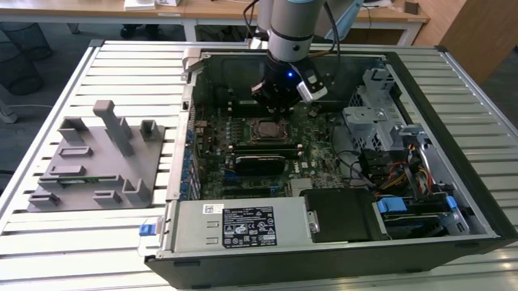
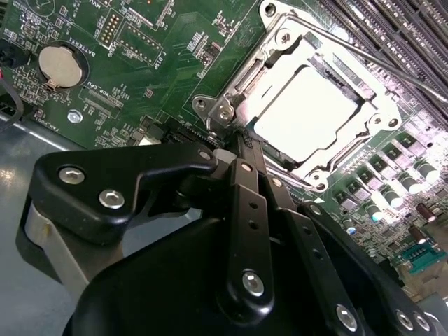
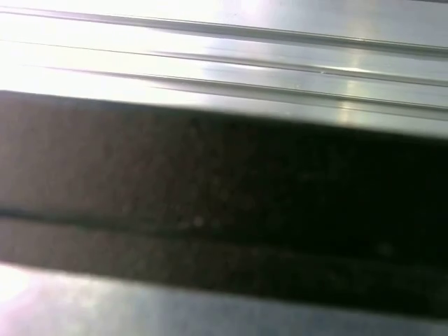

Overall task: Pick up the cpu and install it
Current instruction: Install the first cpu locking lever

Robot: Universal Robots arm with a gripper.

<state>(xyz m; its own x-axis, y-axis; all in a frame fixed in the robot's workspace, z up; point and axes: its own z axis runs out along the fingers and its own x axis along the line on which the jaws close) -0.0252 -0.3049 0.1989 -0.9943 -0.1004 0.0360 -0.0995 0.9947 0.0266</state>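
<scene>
Item: cpu (image 2: 313,115), seated flat in the motherboard socket (image 2: 364,150) with its shiny top bare, so the placing looks done to you.
Item: tool (image 1: 279,109), hanging just above the socket inside the open computer case (image 1: 453,182); its fingers are together, holding nothing.
Around: memory sticks (image 1: 259,150) and a black card (image 1: 259,163) close beside the socket, cables (image 1: 389,170) and drive cage (image 1: 368,115) towards the exterior view's right.
Item: grey fixture (image 1: 89,163), on the slatted worktop (image 1: 48,242) beside the case, well apart.

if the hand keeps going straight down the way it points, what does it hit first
Most likely the cpu seated in its metal socket frame on the motherboard. The hand points down just beside that frame's near edge, so it might catch the frame first; depth is unclear.
</scene>
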